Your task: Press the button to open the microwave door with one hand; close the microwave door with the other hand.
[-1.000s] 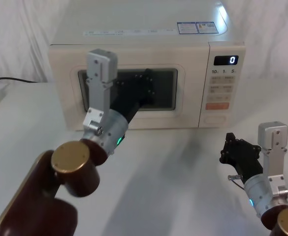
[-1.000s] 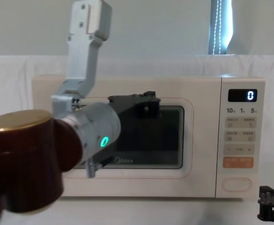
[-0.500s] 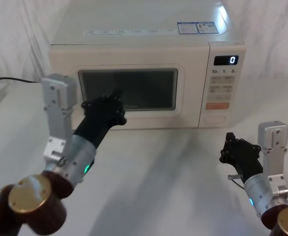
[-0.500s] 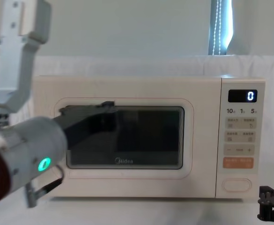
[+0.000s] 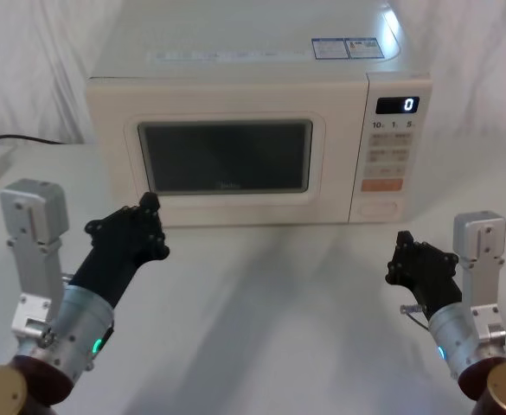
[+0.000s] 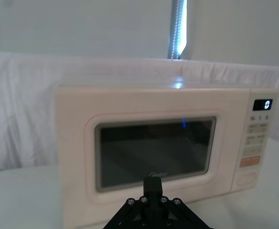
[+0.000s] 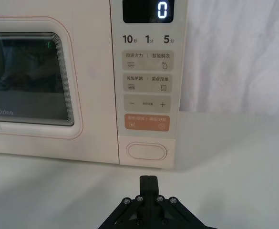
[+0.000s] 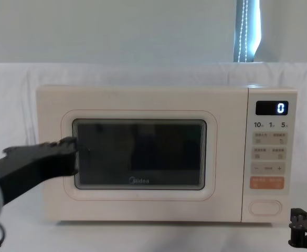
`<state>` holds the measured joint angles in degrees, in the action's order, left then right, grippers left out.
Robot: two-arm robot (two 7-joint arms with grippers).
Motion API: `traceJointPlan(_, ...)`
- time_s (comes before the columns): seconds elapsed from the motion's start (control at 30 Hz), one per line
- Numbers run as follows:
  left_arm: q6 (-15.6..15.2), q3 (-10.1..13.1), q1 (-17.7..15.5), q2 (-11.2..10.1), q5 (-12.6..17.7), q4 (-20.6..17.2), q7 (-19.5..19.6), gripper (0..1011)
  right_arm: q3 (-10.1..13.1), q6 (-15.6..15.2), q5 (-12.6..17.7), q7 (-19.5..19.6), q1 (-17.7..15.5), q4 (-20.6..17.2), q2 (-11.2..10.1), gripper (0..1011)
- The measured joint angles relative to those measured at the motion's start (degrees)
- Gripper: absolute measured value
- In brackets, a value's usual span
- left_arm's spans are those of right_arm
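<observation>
White cloth drapes the wall in front of us and covers the table, where the microwave sits square to us at the back. Its door lies flush with the front, so we judge it shut; whether that means opening is yet to come or closing is done, we cannot say.

Our left gripper floats above the table near the door's lower left corner, apart from it, its fingers pressed together into one narrow tip. That suits pushing on a flat panel more than grasping. Our right gripper waits low on the table's right, well apart from the microwave, fingers likewise pressed together and aimed at the control panel, in line for a straight push.

From the right wrist we read what the head view blurs: the button sits at the panel's foot, below the orange key, with the gripper tip almost straight before it. From the left wrist we see the whole door and the left tip pointing at its lower edge. From the chest we see the left gripper overlapping the window's left edge.
</observation>
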<state>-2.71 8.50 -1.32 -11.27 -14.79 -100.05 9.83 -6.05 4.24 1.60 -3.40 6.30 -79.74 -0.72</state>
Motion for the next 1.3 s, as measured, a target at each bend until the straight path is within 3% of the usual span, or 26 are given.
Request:
traceJointPlan(0.27,1.01,-2.17,4.08,-0.67,-0.80,-0.81,-0.49,0,0.00,0.00,0.00,0.00,0.00,0.00,0.00,0)
traceJointPlan(0.5,2.29,-3.39,5.72,-0.53,-1.13,0.82,-0.73,0,0.00,0.00,0.00,0.00,0.00,0.00,0.00,0)
traceJointPlan(1.03,5.91,-4.38,5.35,0.36,-1.12,5.19,-0.22,0,0.00,0.00,0.00,0.00,0.00,0.00,0.00,0)
traceJointPlan(1.3,5.86,-4.39,5.38,0.36,-1.08,5.11,-0.20,0,0.00,0.00,0.00,0.00,0.00,0.00,0.00,0)
